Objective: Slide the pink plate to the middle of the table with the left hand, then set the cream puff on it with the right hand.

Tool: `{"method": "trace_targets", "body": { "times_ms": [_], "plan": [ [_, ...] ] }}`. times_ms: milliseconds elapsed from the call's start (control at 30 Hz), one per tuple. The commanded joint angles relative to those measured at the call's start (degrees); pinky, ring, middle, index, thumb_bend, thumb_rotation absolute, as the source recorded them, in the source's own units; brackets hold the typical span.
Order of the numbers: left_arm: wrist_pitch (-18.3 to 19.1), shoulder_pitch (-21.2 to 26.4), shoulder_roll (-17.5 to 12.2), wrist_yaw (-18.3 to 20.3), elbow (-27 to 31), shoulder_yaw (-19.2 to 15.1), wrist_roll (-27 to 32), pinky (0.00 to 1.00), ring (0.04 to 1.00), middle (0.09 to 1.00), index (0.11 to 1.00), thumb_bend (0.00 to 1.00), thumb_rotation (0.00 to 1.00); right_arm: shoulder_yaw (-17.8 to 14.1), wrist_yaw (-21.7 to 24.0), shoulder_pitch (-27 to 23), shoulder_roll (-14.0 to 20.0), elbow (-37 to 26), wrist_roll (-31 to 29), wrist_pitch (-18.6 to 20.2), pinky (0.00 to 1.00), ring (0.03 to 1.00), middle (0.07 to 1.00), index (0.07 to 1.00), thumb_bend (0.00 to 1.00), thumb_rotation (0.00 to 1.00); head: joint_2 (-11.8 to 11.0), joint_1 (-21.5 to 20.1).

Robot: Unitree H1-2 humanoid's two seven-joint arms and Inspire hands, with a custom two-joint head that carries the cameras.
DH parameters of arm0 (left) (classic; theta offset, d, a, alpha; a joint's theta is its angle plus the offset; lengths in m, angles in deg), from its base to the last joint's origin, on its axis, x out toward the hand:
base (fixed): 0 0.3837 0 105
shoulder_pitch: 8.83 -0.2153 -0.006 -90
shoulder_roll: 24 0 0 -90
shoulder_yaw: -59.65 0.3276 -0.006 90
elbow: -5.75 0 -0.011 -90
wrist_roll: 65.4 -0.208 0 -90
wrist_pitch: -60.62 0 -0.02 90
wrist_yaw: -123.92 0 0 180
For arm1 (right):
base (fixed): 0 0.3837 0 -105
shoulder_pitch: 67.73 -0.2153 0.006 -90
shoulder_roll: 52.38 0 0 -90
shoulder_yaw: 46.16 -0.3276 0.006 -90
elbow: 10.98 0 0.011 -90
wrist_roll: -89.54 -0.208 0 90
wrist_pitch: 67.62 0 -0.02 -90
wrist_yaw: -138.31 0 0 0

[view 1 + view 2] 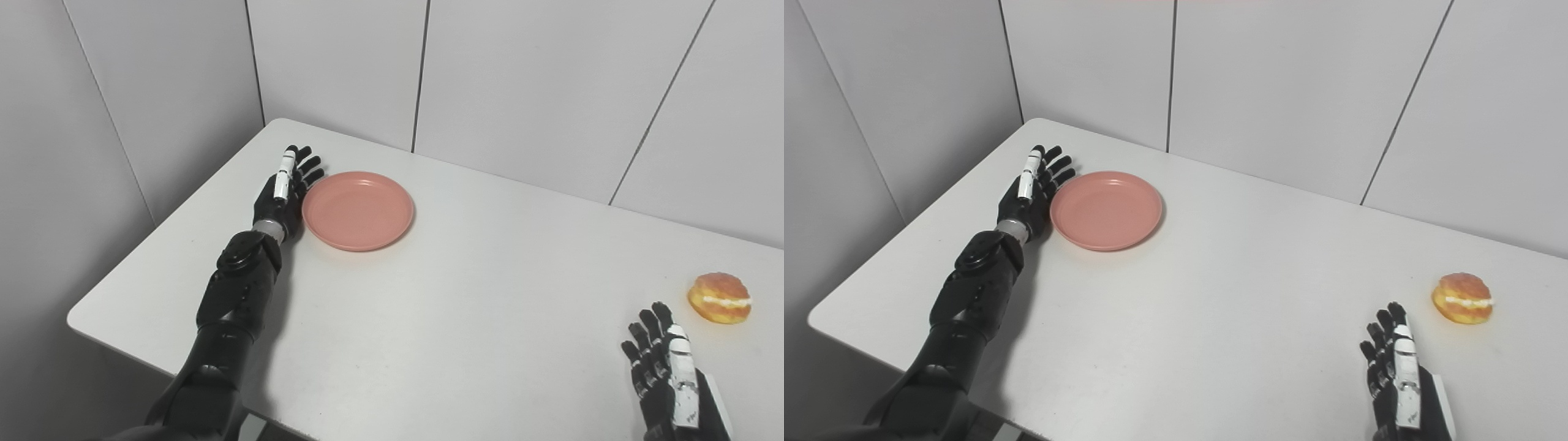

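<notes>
Nearest the camera, the right hand waits with fingers spread and empty, the cream puff just beyond it. Far left of that puff, the pink plate sits on the white table; the left hand, fingers extended and holding nothing, stands against its left rim, so a rightward push would carry it toward the middle.

A white table in a pale panelled corner.

We see the table with rounded corners, its top plain and matte, set close against grey-white walls of flat panels split by thin dark seams. The light is soft and even, and we make out only faint shadows.
</notes>
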Motion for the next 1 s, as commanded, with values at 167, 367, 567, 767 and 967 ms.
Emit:
{"method": "trace_targets", "body": {
  "times_ms": [167,367,567,767,967],
  "plan": [
    [1.88,0.79,2.54,0.38,1.85,2.33,-0.65,0.93,0.912,0.913,0.895,0.36,1.00,0.46,0.26,-1.06,-0.44,-1.69,0.69,-1.78,1.00,1.000,1.000,1.000,0.14,1.00,0.47,-1.04],
    [1.58,1.23,4.11,-0.33,1.40,4.25,-2.36,0.92,0.902,0.900,0.879,0.34,1.00,0.64,0.24,-1.13,-0.46,-1.52,1.61,-2.10,1.00,1.000,1.000,1.000,0.14,1.00,0.94,-1.59],
    [2.25,1.31,5.57,0.37,1.18,4.20,-1.76,0.92,0.902,0.901,0.878,0.33,1.00,0.63,-0.28,-1.21,-1.14,-1.61,1.81,-1.92,1.00,1.000,1.000,1.000,0.15,1.00,1.31,-2.42],
    [2.68,0.83,6.51,1.42,1.99,4.88,-1.75,0.94,0.913,0.912,0.891,0.33,1.00,0.75,-0.58,-1.06,-1.50,-1.89,2.53,-1.82,1.00,1.000,1.000,1.000,0.15,1.00,1.84,-3.42],
    [3.95,-0.31,7.88,1.93,4.81,5.96,-1.90,0.93,0.905,0.903,0.883,0.33,1.00,0.97,-0.98,-1.08,-1.84,-2.12,3.25,-1.54,1.00,1.000,1.000,1.000,0.16,1.00,2.42,-4.71]
  ]
}}
